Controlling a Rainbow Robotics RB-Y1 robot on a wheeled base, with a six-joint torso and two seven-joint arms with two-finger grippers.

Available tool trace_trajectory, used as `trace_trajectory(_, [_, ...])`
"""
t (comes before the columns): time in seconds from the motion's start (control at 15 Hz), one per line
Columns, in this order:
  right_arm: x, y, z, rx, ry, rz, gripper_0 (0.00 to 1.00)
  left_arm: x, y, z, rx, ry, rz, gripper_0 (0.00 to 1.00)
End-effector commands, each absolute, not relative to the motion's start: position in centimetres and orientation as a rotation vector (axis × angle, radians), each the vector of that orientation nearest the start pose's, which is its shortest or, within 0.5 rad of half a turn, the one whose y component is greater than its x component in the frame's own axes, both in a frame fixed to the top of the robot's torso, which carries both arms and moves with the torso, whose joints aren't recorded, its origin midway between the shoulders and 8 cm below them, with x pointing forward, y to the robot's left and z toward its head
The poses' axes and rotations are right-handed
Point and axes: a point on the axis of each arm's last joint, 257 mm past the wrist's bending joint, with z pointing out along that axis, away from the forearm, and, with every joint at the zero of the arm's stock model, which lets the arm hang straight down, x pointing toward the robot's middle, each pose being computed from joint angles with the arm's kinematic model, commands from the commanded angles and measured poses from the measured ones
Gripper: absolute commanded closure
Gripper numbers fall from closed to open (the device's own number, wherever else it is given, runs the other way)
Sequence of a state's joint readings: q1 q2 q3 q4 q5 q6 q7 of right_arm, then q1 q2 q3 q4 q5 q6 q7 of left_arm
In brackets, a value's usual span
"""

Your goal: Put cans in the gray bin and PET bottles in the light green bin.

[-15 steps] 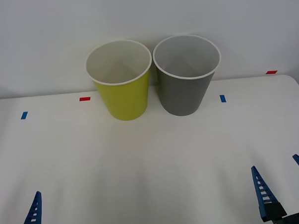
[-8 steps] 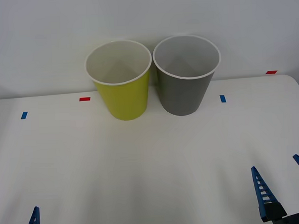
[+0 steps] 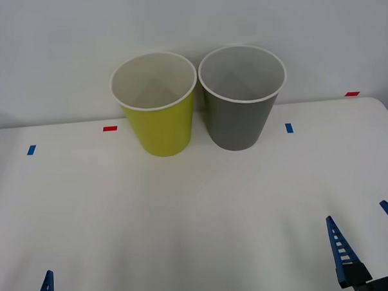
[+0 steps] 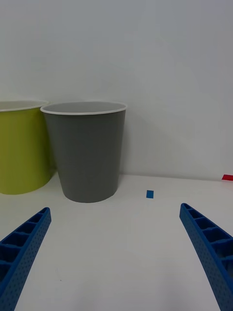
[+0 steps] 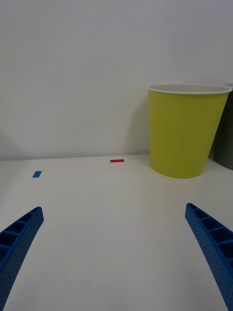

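The light green bin (image 3: 158, 115) and the gray bin (image 3: 240, 105) stand upright side by side, touching, at the back of the white table; the part of each inside that I can see is bare. The cans and PET bottles are out of view. My right gripper (image 3: 356, 210) is open low at the front right, well short of the gray bin (image 4: 88, 150), with nothing between its fingers. My left gripper (image 5: 113, 209) is open too and holds nothing, facing the light green bin (image 5: 186, 131) from the front left. One of its fingers (image 3: 44, 290) peeks over the front view's bottom edge.
Small tape marks lie on the table (image 3: 184, 210): a blue one (image 3: 31, 150) and a red one (image 3: 109, 128) on the left, a blue one (image 3: 288, 127) and a red one (image 3: 351, 93) on the right. A white wall rises behind the bins.
My left gripper's finger has sunk toward the bottom edge of the front view. The right gripper and both bins have stayed put.
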State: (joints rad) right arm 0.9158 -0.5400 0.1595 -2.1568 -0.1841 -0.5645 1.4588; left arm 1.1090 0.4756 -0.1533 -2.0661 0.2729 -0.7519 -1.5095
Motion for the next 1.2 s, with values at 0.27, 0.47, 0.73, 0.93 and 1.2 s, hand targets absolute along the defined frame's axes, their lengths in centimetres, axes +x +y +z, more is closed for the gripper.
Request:
trace_trajectory(0.27, [27.51, -26.21, -17.22, -0.182, 1.411, 0.132, 0.08, 20.93, 30.77, -20.38, 0.005, 1.473, -0.029, 0.0])
trace_trajectory(0.47, [27.51, -26.21, -17.22, -0.182, 1.411, 0.132, 0.08, 20.93, 30.77, -20.38, 0.005, 1.473, -0.029, 0.0])
trace_trajectory(0.73, [27.51, -26.21, -17.22, -0.182, 1.411, 0.132, 0.08, 20.93, 30.77, -20.38, 0.005, 1.473, -0.029, 0.0])
trace_trajectory(0.93, [27.51, -26.21, -17.22, -0.182, 1.411, 0.132, 0.08, 20.93, 30.77, -20.38, 0.005, 1.473, -0.029, 0.0])
trace_trajectory(1.2, [27.51, -26.21, -17.22, -0.182, 1.411, 0.132, 0.08, 20.93, 30.77, -20.38, 0.005, 1.473, -0.029, 0.0])
